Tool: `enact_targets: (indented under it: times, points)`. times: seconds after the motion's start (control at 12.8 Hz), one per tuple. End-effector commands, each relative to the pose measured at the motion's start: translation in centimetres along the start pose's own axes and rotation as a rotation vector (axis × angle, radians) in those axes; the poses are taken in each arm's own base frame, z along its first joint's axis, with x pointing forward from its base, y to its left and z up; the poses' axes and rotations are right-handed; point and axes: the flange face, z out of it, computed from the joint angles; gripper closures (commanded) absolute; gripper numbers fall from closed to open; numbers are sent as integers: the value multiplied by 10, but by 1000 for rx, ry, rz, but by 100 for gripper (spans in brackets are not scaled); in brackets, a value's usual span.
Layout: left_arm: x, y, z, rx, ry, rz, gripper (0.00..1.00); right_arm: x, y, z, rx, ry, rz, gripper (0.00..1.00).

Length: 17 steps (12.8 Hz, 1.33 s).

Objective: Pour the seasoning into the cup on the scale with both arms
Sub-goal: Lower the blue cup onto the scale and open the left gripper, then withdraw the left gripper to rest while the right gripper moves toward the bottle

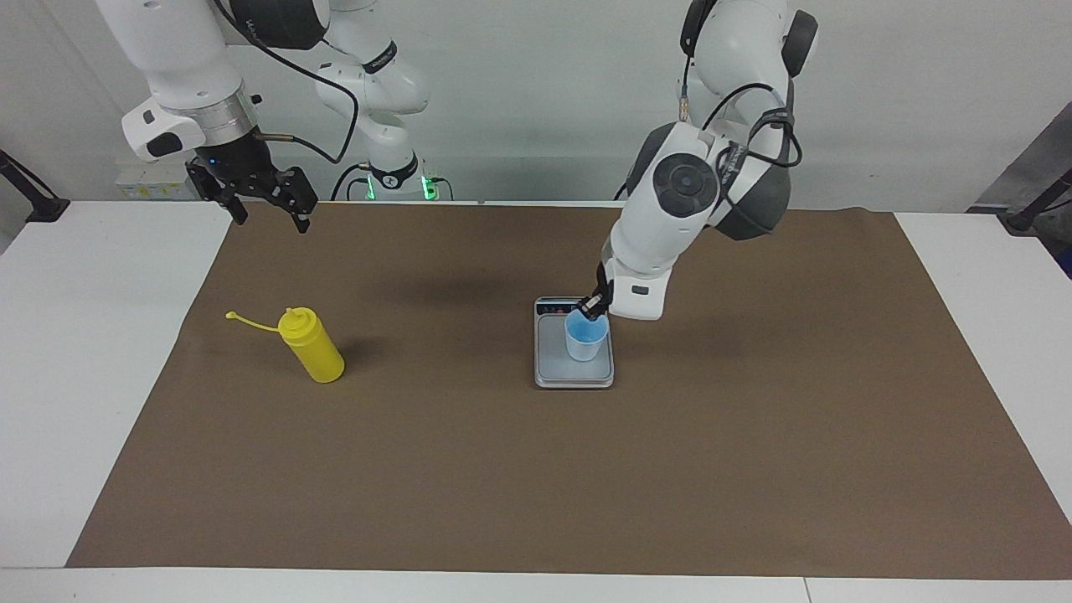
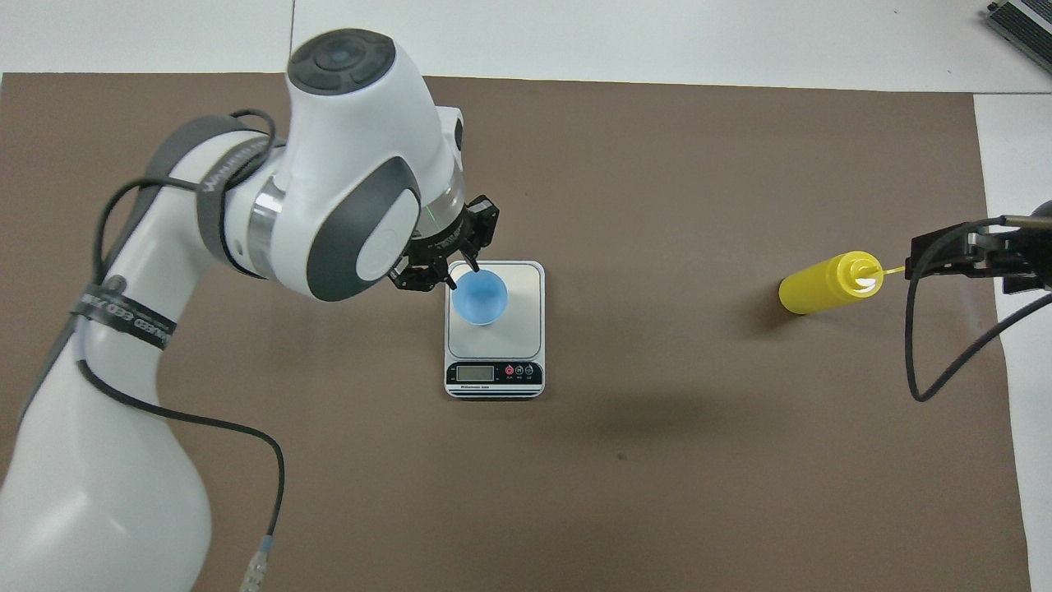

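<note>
Two-arm pouring set-up, clock directions read on the overhead view with twelve o'clock farthest from the robots. A brown mat [image 1: 502, 469] covers the middle of the white table [image 1: 84, 335]; the scale [image 1: 553, 360] [image 2: 522, 329] lies flat near the mat's centre, its dark display strip on the six o'clock edge, toward the robots. The cup [image 1: 585, 337] [image 2: 479, 298] stands upright and mouth-up on the weighing plate, in the plate's nine-to-ten o'clock part, toward the left arm's end. The left gripper [image 1: 593, 308] [image 2: 462, 276] hangs at about ten o'clock of the cup, just over and beside its rim; its jaws are parted a little and hold nothing; the facing view shows the tips just above the rim, and whether one brushes it cannot be told. The seasoning [image 1: 314, 347] [image 2: 822, 284], a yellow squeeze bottle, stands on the mat at three o'clock of the scale, well apart from it, toward the right arm's end; its cap strap [image 1: 251, 322] sticks out from the nozzle toward three o'clock. The right gripper [image 1: 270, 219] [image 2: 970, 247] waits raised over the mat's edge at three o'clock of the bottle; its jaws are spread wide and empty, pointing down, clear of bottle and strap.
</note>
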Motion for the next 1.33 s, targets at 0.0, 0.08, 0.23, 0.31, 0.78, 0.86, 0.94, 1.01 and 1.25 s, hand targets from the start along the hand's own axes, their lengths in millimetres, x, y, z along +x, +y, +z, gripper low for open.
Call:
enact_targets:
  times: [0.0,0.08,0.23,0.31,0.78,0.86,0.94,1.01,1.25]
  points:
    - [23,-33,-45,-6,-42,-14,65,-4,2,-1,13,-2,15,0]
    - [36,-51,-58,4,-54,43,66,-5,2,-1,13,-3,15,0]
    - [64,-93,-85,12,-75,151,66,-6,2,-1,12,-9,-1,0]
    - [78,-116,-98,14,-79,213,66,-5,3,1,12,-11,-27,0]
    - [154,-213,-141,139,66,641,65,-18,62,49,102,64,-316,0]
    - [163,-220,-144,120,101,659,65,-22,75,60,133,92,-356,0]
    - [167,-227,-137,113,113,650,65,-25,86,70,142,119,-419,0]
    - [167,-230,-126,109,125,649,64,-27,93,77,146,141,-480,0]
    - [166,-248,-94,103,135,637,64,-29,122,110,229,229,-574,0]
